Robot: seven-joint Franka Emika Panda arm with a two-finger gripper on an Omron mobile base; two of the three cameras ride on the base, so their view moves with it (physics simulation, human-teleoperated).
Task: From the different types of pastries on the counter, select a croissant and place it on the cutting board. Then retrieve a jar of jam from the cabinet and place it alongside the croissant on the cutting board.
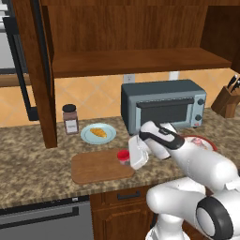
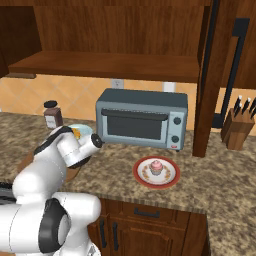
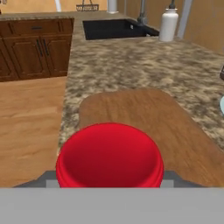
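The tool sat low over the right edge of the flat brown wooden cutting board, closed on the small squat red jar of jam, whose red lid loomed close in the hand view. The golden-orange crescent croissant lay on a pale blue round plate behind the board, not on it. Judgement: jam nearly delivered, release pending; croissant step apparently undone. The pink-frosted cupcake sat apart on a red-rimmed white plate on the speckled granite counter.
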